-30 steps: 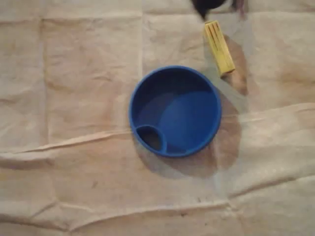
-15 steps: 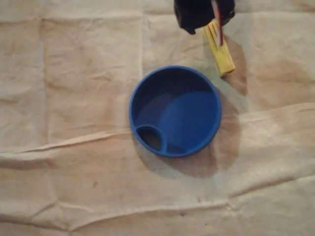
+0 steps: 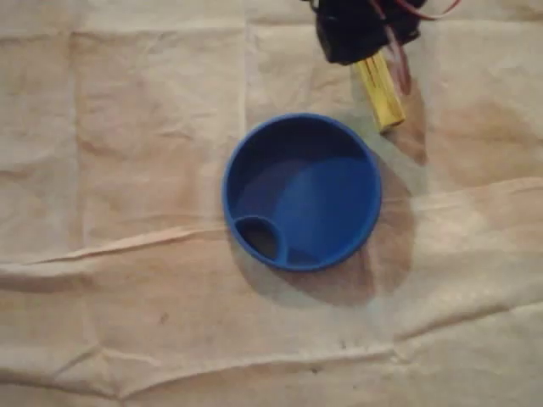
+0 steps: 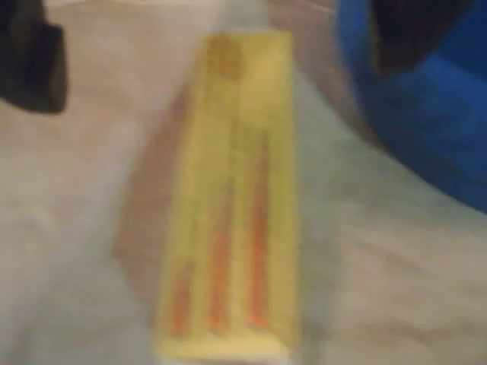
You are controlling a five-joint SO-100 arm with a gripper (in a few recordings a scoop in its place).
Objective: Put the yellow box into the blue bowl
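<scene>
Gripper (image 3: 363,36) advanced further over box (image 3: 383,100) end farthest from bowl (image 3: 254,161) since last frame; jaws spread, straddling box. Box unmoved beside bowl.

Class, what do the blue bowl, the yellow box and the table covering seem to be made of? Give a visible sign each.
Blue bowl: likely moulded plastic; even colour, smooth, slightly glossy.
Yellow box: probably printed cardboard; flat matt faces, orange stripes, though blurred.
Table covering: cloth or paper, unclear; beige, matt, creased.
</scene>
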